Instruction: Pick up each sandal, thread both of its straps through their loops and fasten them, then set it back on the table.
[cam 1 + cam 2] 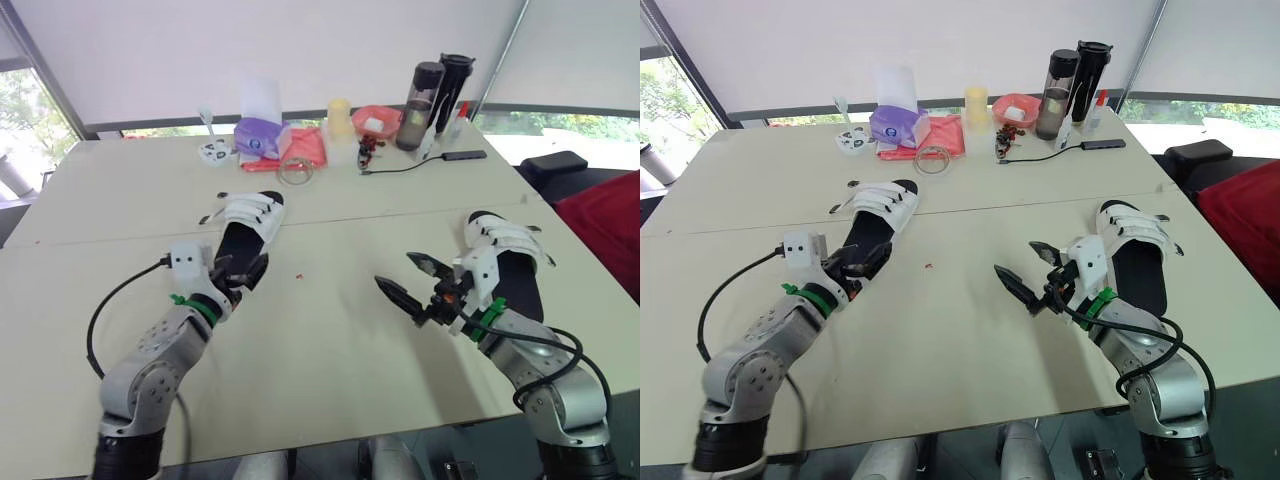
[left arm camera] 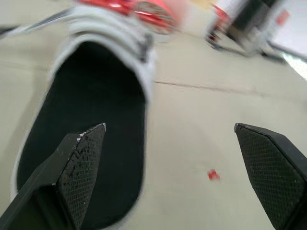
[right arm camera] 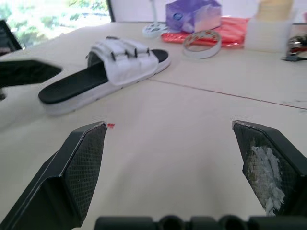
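Observation:
Two white-strapped sandals with black footbeds lie on the beige table (image 1: 330, 340). The left sandal (image 1: 245, 235) points away from me, and its straps look blurred in the left wrist view. My left gripper (image 1: 238, 272) is open at its heel end, one finger (image 2: 84, 158) over the footbed and the other over bare table. The right sandal (image 1: 510, 260) lies near the table's right edge, beside my right wrist. My right gripper (image 1: 396, 270) is open and holds nothing, hovering over the table to the left of that sandal. The right wrist view looks toward the left sandal (image 3: 105, 72).
Clutter lines the far side of the table: a purple tissue pack (image 1: 260, 137), red cloth (image 1: 300, 148), clear tape ring (image 1: 297, 171), yellow cup (image 1: 340, 120), red bowl (image 1: 377, 120), two dark bottles (image 1: 425, 90) and a black cable (image 1: 420, 162). A red crumb (image 1: 298, 276) lies between the sandals.

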Motion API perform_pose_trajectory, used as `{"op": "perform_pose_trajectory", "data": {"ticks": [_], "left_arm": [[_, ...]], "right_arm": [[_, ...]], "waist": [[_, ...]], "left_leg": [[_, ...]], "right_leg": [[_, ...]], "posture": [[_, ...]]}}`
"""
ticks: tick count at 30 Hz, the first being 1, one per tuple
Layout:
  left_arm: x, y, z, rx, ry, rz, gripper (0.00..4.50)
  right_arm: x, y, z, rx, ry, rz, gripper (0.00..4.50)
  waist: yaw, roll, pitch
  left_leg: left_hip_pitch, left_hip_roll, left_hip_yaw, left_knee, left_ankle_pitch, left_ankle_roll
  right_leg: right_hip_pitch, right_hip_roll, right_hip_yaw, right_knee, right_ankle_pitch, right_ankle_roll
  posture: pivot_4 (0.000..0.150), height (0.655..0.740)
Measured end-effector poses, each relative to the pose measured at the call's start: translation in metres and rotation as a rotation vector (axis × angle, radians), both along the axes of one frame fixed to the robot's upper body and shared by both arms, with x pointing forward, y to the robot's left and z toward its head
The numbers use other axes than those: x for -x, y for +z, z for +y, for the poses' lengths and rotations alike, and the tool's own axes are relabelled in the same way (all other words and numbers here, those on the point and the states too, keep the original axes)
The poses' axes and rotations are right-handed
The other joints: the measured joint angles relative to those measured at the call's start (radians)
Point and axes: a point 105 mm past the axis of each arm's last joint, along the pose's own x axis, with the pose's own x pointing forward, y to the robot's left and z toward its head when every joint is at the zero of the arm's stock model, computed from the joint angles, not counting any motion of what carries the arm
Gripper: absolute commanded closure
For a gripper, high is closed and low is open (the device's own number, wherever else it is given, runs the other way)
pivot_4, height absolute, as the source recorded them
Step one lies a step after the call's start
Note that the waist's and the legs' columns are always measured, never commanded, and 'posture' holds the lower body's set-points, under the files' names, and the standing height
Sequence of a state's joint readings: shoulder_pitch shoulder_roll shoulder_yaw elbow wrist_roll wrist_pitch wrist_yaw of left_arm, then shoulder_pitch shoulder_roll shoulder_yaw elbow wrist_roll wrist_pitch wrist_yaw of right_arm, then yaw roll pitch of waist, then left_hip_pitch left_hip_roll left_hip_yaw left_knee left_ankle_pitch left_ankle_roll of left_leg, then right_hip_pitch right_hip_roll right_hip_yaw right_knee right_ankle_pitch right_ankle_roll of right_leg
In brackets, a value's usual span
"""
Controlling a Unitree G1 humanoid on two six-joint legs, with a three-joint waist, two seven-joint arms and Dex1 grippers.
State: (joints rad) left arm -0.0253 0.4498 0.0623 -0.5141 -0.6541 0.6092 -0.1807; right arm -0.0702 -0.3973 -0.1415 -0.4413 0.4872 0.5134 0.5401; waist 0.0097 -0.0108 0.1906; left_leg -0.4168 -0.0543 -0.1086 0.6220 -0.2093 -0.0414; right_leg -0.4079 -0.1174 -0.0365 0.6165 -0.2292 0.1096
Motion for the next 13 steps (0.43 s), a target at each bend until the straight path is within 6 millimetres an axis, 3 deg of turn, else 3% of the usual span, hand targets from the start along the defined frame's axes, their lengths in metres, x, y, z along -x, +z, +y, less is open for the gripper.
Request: {"op": "perform_pose_trajectory", "data": {"ticks": [6, 9, 13], "left_arm": [[0.057, -0.024, -0.007, -0.097, -0.196, 0.070, 0.02], [0.069, -0.030, -0.006, -0.088, -0.215, 0.097, 0.02], [0.068, -0.029, -0.006, -0.064, -0.202, 0.087, 0.02]], "right_arm": [[0.016, -0.029, -0.011, -0.011, -0.069, 0.079, 0.00], [0.023, -0.033, -0.011, -0.030, -0.082, 0.084, 0.00], [0.028, -0.035, -0.005, -0.058, -0.079, 0.086, 0.00]], "waist": [[0.003, 0.004, -0.002], [0.003, 0.004, -0.002], [0.003, 0.005, -0.002]], "left_leg": [[0.003, 0.001, 0.004, -0.007, 0.000, 0.000], [0.004, 0.005, 0.003, -0.007, 0.000, -0.001], [0.004, 0.006, 0.003, -0.007, -0.002, -0.003]], "right_leg": [[-0.002, -0.001, 0.005, -0.001, -0.001, -0.001], [-0.001, -0.001, 0.006, -0.003, -0.004, 0.003], [-0.001, -0.001, 0.006, -0.003, -0.004, 0.003]], "posture": [[0.150, 0.7400], [0.150, 0.7400], [0.150, 0.7400]]}}
